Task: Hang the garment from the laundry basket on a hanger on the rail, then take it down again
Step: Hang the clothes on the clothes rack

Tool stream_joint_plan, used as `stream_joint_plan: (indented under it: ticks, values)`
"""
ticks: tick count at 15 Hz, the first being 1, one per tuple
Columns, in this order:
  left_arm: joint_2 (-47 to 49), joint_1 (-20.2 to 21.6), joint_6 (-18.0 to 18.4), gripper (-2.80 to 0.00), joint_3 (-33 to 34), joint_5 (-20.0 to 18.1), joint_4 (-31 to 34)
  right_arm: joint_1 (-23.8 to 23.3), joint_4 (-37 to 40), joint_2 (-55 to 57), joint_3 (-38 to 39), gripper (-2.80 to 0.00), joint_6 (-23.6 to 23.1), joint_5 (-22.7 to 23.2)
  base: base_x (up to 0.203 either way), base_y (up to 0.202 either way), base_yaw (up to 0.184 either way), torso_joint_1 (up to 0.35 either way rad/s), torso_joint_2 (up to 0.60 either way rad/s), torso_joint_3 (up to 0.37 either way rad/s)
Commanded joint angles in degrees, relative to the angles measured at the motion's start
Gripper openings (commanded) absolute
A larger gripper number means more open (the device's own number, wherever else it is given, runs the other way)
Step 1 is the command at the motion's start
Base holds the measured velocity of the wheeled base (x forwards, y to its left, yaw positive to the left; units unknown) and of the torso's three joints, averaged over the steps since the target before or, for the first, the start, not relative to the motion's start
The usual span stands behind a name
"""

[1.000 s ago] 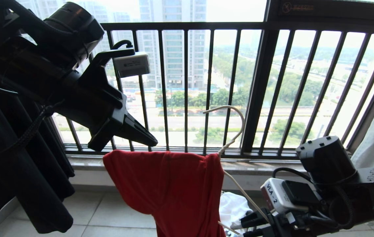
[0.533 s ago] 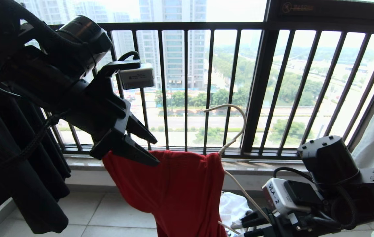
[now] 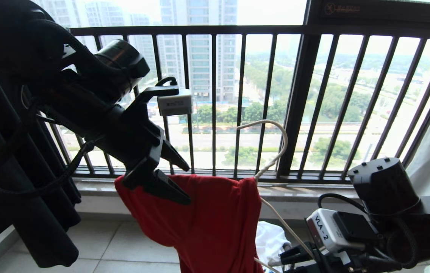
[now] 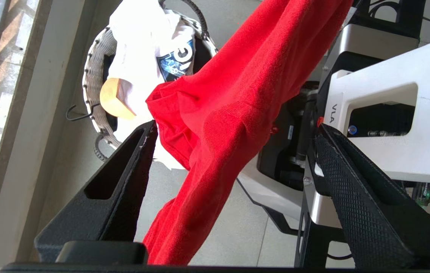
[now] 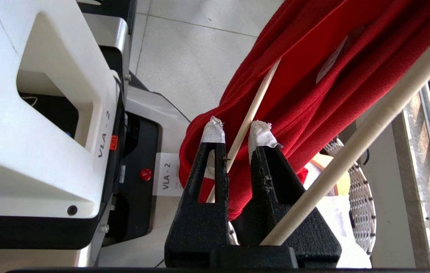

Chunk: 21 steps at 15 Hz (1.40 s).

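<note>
The left tool point(image 3: 179, 180), shut a second ago above the red T-shirt point(image 3: 207, 220), now stands with its jaws wide apart astride the shirt's upper edge; the left wrist view shows red cloth running between the spread fingers point(image 4: 355, 182), not yet pinched. It looks ready to take hold of the shoulder, probably to pull the shirt further along the hanger point(image 3: 275, 151), whose one arm is covered and whose other arm runs bare down to the right. The shirt hangs in the air before the window railing point(image 3: 215, 98), not on any rail; none is in view.

The right tool point(image 5: 237, 132) has not moved: its taped fingertips are closed on the hanger's thin bottom wire, low at the right of the head view, holding hanger and shirt up.

Below, on the tiled floor point(image 4: 222, 242), sits the laundry basket point(image 4: 97, 76) with a white printed shirt point(image 4: 143, 45) draped over it. A dark curtain hangs close behind the left arm and could snag it. The robot's white base point(image 5: 40, 113) stands beside the hanging shirt.
</note>
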Motion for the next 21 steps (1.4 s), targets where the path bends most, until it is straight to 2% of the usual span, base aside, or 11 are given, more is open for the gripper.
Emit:
stream_joint_plan:
  ticks: [1, 11, 14, 17, 21]
  values:
    - [2.7, -1.0, 0.1, 0.00, -0.1, -0.5, 0.3, 0.0, -0.3, -0.4, 0.0, -2.80, -0.2, 0.3, 0.000, 0.000, 0.000, 0.000, 0.00, 0.000]
    - [4.4, -2.4, -0.3, 0.00, -0.4, -1.1, 0.0, -0.1, -0.5, -0.6, 0.0, -2.80, -0.3, 0.3, 0.000, 0.000, 0.000, 0.000, 0.00, 0.000]
    - [4.4, -2.8, -0.4, 0.00, -0.4, -1.8, 0.0, -0.1, -0.7, -0.6, 0.0, -2.80, -0.3, 0.4, 0.000, 0.000, 0.000, 0.000, 0.00, 0.000]
    - [5.2, -3.2, -1.6, 0.00, -1.0, -4.9, -0.1, -0.1, -3.2, -0.4, 0.7, -2.80, -0.2, 0.4, 0.000, 0.000, 0.000, 0.000, 0.00, 0.000]
    - [5.1, -3.6, -2.3, 0.00, -1.1, -5.0, -0.1, -0.2, -3.5, -0.5, 0.7, -2.80, -0.2, 0.4, 0.000, 0.000, 0.000, 0.000, 0.00, 0.000]
